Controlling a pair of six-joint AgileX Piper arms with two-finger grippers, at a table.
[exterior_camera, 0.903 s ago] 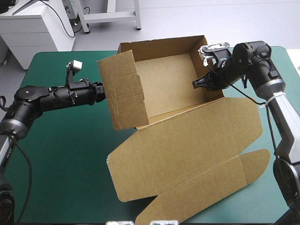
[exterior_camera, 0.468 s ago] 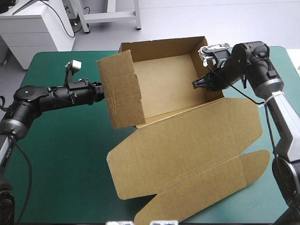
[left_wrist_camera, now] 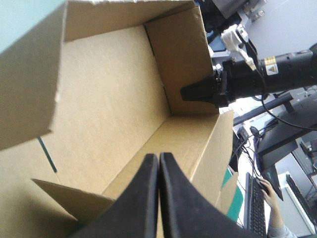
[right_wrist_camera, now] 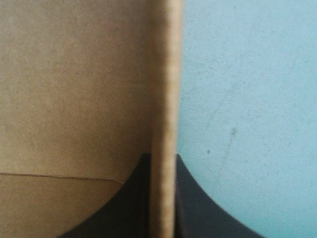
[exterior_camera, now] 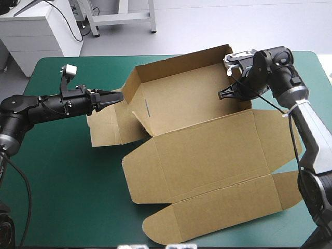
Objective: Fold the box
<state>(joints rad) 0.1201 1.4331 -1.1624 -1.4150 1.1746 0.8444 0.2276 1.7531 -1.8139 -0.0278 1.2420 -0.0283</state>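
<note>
The brown box (exterior_camera: 202, 150) sits mid-frame in the high view. Its open tray is toward the top with its long side running left to right, and the flat lid reaches down to the lower right. The left gripper (exterior_camera: 116, 97), clenched to a point, stretches in level from the left, near the tray's left end. The right arm bends in from the upper right. The right wrist view shows the right gripper (right_wrist_camera: 162, 159) pinching the wall's edge, with the teal-green cover (right_wrist_camera: 247, 99) beyond.
</note>
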